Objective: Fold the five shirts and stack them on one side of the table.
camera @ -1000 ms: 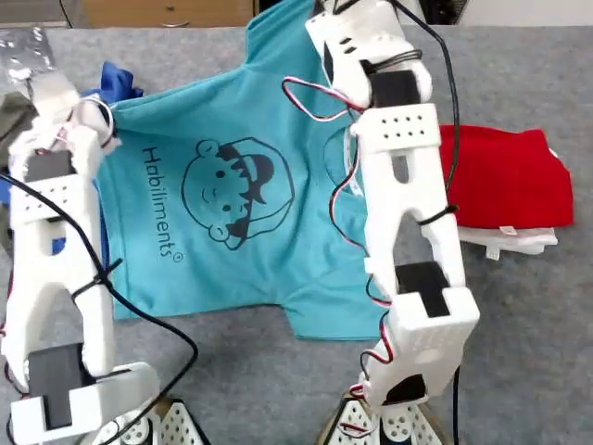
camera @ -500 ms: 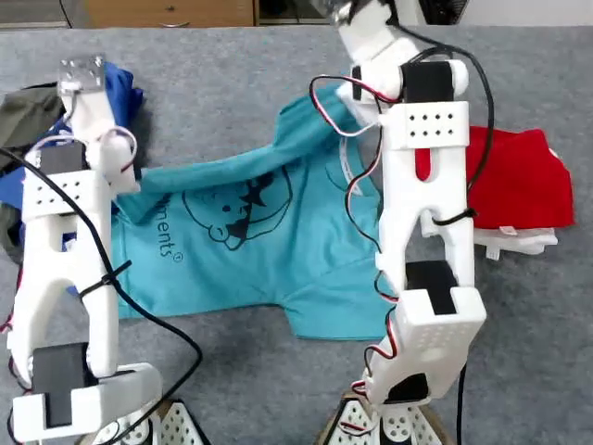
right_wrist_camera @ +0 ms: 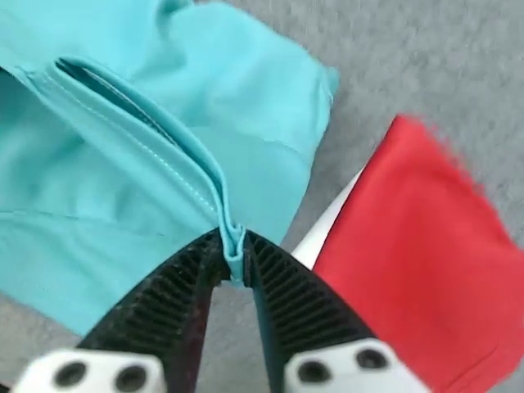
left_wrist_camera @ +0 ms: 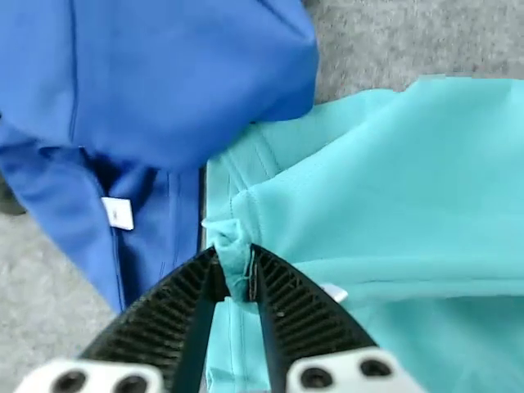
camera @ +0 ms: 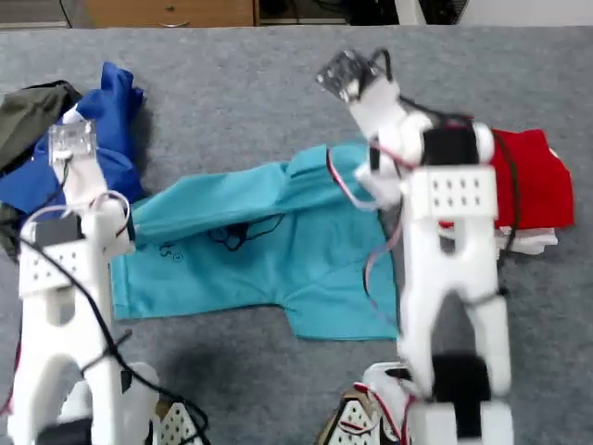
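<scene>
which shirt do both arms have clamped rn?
The teal shirt, pinched by left gripper and right gripper; red shirt and blue shirt lie free.

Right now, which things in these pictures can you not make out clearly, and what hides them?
High view: the print on the teal shirt is mostly covered by its own folded-over half.
High view: the white shirt shows just an edge under the red shirt.
High view: the dark green garment is cut off by the picture's edge and overlapped by the blue shirt.
</scene>
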Robot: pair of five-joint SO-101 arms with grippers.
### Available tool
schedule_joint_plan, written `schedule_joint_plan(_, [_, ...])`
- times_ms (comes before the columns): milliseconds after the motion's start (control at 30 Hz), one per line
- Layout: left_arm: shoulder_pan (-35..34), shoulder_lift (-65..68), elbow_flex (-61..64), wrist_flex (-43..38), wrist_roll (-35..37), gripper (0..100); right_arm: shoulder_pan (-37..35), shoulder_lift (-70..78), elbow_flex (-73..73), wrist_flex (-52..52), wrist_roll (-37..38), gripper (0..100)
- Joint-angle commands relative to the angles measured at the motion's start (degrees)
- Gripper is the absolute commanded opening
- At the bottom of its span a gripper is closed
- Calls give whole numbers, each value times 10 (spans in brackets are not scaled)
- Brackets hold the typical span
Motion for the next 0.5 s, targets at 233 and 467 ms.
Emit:
schedule_joint_plan(233, [-27, -188, 82, 37, -52, 19, 15, -312, 363, -43, 21, 2])
schedule_joint_plan(467, [-59, -189, 145, 5, -97, 19, 19, -438, 495, -40, 31, 2])
